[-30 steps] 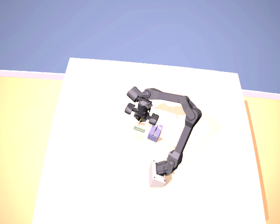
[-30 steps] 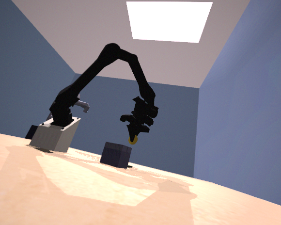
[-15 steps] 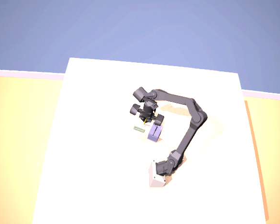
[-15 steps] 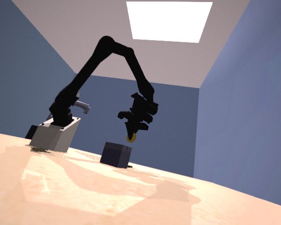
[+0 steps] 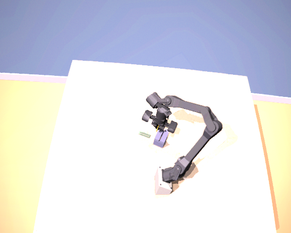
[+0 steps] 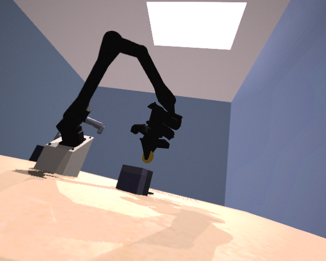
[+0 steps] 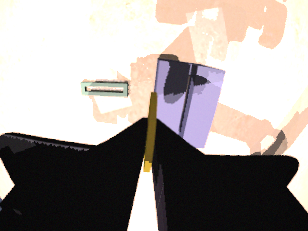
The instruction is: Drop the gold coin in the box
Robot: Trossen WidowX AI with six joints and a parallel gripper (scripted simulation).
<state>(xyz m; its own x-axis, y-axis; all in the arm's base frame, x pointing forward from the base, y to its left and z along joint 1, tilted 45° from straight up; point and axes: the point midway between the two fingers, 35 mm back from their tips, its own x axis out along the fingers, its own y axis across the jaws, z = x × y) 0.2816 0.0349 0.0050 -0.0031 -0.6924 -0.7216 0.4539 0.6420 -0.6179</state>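
Observation:
My gripper [image 5: 158, 128] [image 6: 147, 153] [image 7: 149, 123] is shut on the gold coin [image 5: 157, 128] [image 6: 149, 158] [image 7: 152, 127], held on edge and hanging below the fingertips. The coin hangs in the air a little above the grey box [image 5: 160, 140] [image 6: 134, 179] [image 7: 190, 103], near its far end. The box's lid has a narrow dark slot [image 5: 161, 136] [image 7: 187, 101]; in the wrist view the coin sits just left of the slot and runs roughly along it. The dark-green holder [image 5: 144, 134] [image 7: 105, 87] lies empty on the table to the left of the box.
The arm's white base block [image 5: 162, 183] [image 6: 63, 157] stands on the white table [image 5: 91, 150] in front of the box. The arm's elbow [image 5: 213, 125] reaches out to the right.

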